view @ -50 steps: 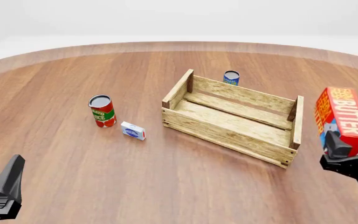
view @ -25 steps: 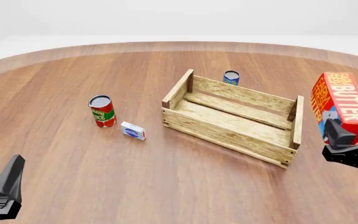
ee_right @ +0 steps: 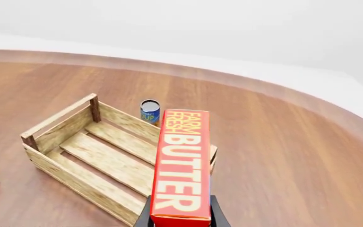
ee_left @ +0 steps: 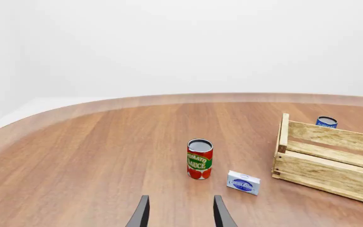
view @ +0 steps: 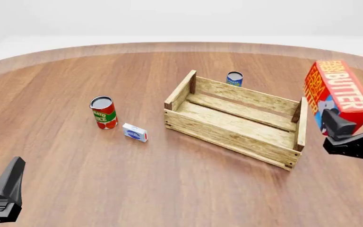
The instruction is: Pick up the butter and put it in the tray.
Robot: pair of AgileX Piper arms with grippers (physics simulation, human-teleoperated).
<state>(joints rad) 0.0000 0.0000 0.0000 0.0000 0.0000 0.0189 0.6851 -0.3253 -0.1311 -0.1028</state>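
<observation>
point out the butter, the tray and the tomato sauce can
butter (view: 340,90): front view, on its orange lettered face
tray (view: 232,143): front view, on its near side wall
tomato sauce can (view: 104,115): front view, on its red label

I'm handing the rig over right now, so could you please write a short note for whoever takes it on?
Right claw: shut on the butter, held in the air just right of the tray, not yet over it.
Left claw: open, holding nothing, low at the near left.
Tray: nothing in it; it sits mid-table.
Done: butter picked up.
Left: carry it over the tray, lower it in, release.
</observation>
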